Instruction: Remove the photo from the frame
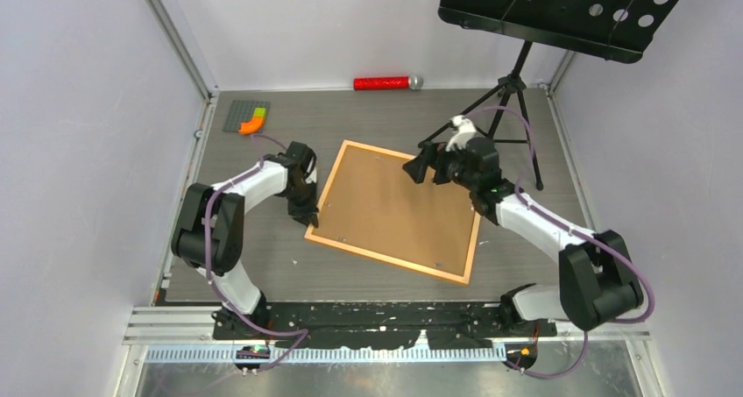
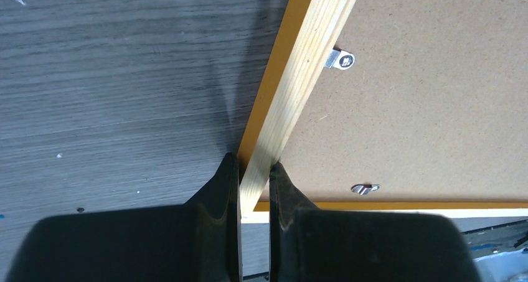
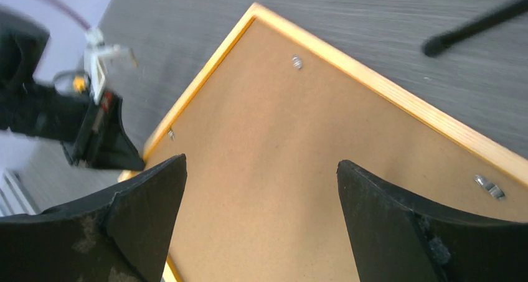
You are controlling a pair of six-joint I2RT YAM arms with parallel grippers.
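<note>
The frame (image 1: pixel 385 258) lies face down on the dark table, its thin orange border around the plain brown backing board (image 1: pixel 394 204). The photo is hidden under the board. My left gripper (image 1: pixel 313 222) is shut on the frame's left rail (image 2: pixel 299 70) near the near-left corner, one finger on each side of the pale wood (image 2: pixel 254 164). My right gripper (image 1: pixel 427 171) is open and empty above the far right part of the board (image 3: pixel 261 164). Small metal clips (image 2: pixel 341 60) (image 3: pixel 297 61) sit along the board's edges.
A black music stand (image 1: pixel 517 90) stands at the far right, one tripod leg (image 3: pixel 473 27) close to the frame's far edge. A red cylinder (image 1: pixel 381 83) lies by the back wall. A grey plate with orange and green pieces (image 1: pixel 247 116) sits far left.
</note>
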